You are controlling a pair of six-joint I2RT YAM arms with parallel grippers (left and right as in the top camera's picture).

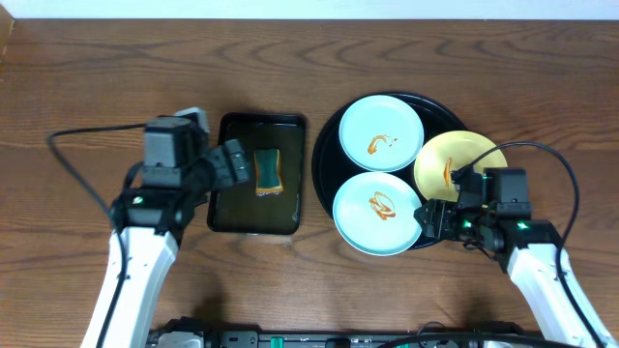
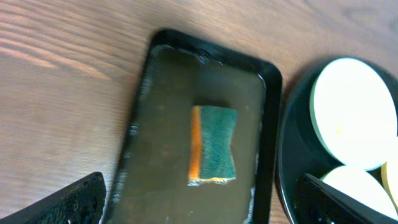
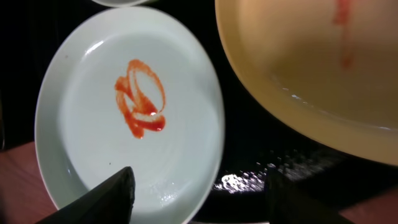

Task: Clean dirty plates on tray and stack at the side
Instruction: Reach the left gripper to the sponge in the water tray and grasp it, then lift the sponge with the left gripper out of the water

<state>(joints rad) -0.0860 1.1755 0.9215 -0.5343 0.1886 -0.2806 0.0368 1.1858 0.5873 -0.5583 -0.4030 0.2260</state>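
**Step: pre-grasp, no plate cleaned yet**

- table (image 1: 97, 77): we see bare wood across the top and the left and right of the overhead frame. Far right looks the roomiest spot for the stack.
- tray (image 1: 324, 174): right of centre, holding all three plates. Its raised rim is the edge to clear on any lift.
- basin (image 1: 232, 208): just left of the tray, narrow gap between them.
- Plates: upper mint plate (image 1: 381, 133), lower mint plate (image 1: 377, 213) and yellow plate (image 1: 455, 159) all carry sauce. The yellow one overhangs the tray's right rim, and the lower mint one overhangs the bottom rim. They're packed close, so little finger room between them.
- sponge (image 1: 268, 171): in the basin's upper half, untouched.
- left gripper (image 1: 240, 164): above the sponge, jaws spread, holding nothing. We'd say next is to drop and pinch the sponge.
- right gripper (image 1: 430, 220): at the lower mint plate's right edge, jaws spread, empty. Likely next: grip that rim without nudging the yellow plate.
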